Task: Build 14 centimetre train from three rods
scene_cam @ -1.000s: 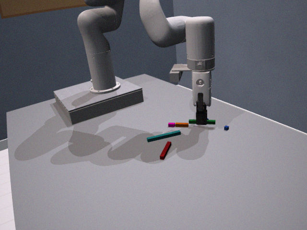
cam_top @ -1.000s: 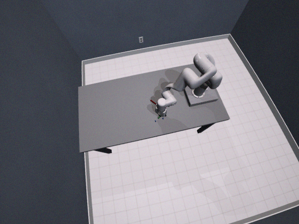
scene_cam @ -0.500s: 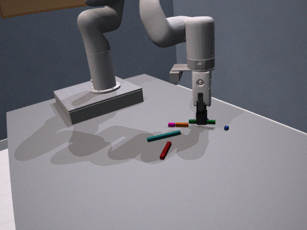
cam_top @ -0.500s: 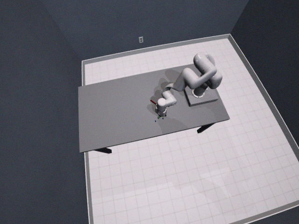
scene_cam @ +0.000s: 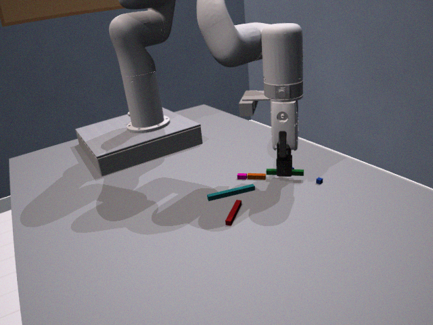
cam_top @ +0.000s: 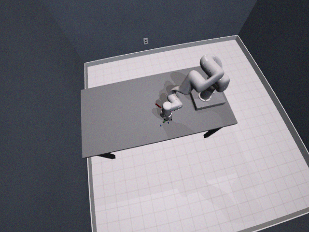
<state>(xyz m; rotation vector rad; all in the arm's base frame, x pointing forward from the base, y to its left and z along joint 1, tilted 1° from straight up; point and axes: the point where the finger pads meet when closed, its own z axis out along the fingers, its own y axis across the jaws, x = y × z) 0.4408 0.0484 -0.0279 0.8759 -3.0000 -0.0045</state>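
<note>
In the exterior view a magenta rod (scene_cam: 241,176), an orange rod (scene_cam: 256,176) and a green rod lie in one line on the grey table, ends close together. My gripper (scene_cam: 284,170) points straight down and is shut on the green rod at its middle, low at the table. In the top view the gripper (cam_top: 165,120) hides most of the line; only a bit of the green rod (cam_top: 164,121) shows.
A turquoise rod (scene_cam: 231,192) and a red rod (scene_cam: 233,212) lie in front of the line, apart from it. A blue cube (scene_cam: 318,180) sits to the right of the green rod; another (cam_top: 160,125) shows in the top view. The arm's base plate (scene_cam: 139,139) stands at the back left.
</note>
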